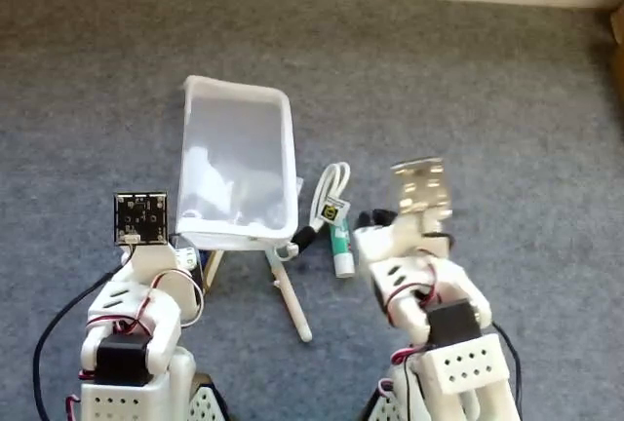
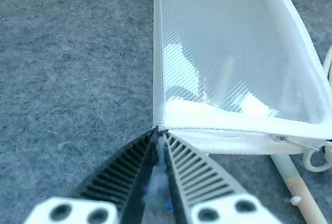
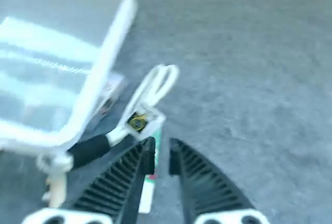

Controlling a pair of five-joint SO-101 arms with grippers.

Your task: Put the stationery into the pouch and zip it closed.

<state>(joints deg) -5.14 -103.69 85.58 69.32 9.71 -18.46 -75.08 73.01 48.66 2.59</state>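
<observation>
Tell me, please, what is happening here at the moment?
The left gripper has its jaws shut on a corner of the translucent white mesh pouch, lying on the grey carpet. The right gripper hovers over a green-and-white tube beside a looped white cord. A white pen lies by the pouch; all three are outside it.

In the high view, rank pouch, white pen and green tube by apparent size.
1. pouch
2. white pen
3. green tube, though a tag covers its far end, so its full length is unsure.
</observation>
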